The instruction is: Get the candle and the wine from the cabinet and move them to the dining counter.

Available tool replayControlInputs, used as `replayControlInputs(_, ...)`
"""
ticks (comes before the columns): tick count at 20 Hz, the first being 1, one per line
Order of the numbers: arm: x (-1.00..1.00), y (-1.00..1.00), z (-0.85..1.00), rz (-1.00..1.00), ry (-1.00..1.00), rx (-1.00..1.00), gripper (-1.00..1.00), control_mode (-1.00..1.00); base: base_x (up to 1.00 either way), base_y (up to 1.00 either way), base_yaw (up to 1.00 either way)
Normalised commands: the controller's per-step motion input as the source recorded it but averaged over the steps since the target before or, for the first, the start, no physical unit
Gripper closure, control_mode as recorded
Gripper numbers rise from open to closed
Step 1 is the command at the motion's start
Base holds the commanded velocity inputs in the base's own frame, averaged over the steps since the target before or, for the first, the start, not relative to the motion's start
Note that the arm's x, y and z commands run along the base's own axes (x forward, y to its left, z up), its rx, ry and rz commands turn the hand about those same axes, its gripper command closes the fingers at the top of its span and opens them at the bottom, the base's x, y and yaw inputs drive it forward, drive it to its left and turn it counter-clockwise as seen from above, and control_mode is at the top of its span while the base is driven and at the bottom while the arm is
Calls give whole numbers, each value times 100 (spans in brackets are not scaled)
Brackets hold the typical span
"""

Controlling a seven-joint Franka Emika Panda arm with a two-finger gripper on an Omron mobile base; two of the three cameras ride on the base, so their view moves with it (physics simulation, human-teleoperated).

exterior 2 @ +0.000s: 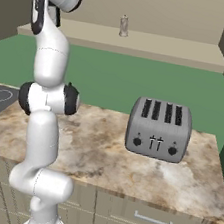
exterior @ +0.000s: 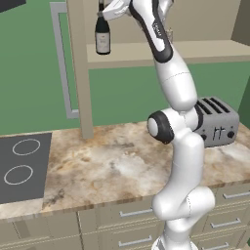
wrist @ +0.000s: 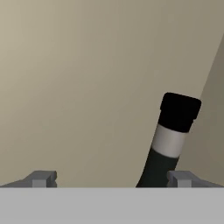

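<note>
Hand view: we see our jaws wide apart, holding nothing, the wine (wrist: 173, 138) neck beside one fingertip (wrist: 181, 178)

One wine bottle (exterior: 102, 35), one candle (exterior 2: 124, 26), one toaster (exterior 2: 159, 130), one cooktop (exterior: 22, 167) with two ring burners, one tabletop (exterior: 112, 166).
</note>
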Motion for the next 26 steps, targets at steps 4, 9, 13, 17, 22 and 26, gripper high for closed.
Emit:
replayControlInputs(4, 4, 0, 0, 7, 0, 0, -100, -100, 0, 0, 0)
replayControlInputs(9, 3, -4, 0, 4, 0, 0, -100, -100, 0, 0, 0)
replayControlInputs(13, -1, -13, 1, -4, 0, 0, -100, -100, 0, 0, 0)
replayControlInputs(17, 0, -12, 7, -4, 0, 1, -100, -100, 0, 0, 0)
replayControlInputs(22, 1, -4, 4, -2, 0, 1, -100, -100, 0, 0, 0)
replayControlInputs(26, 12, -2, 1, 0, 0, 5, -100, -100, 0, 0, 0)
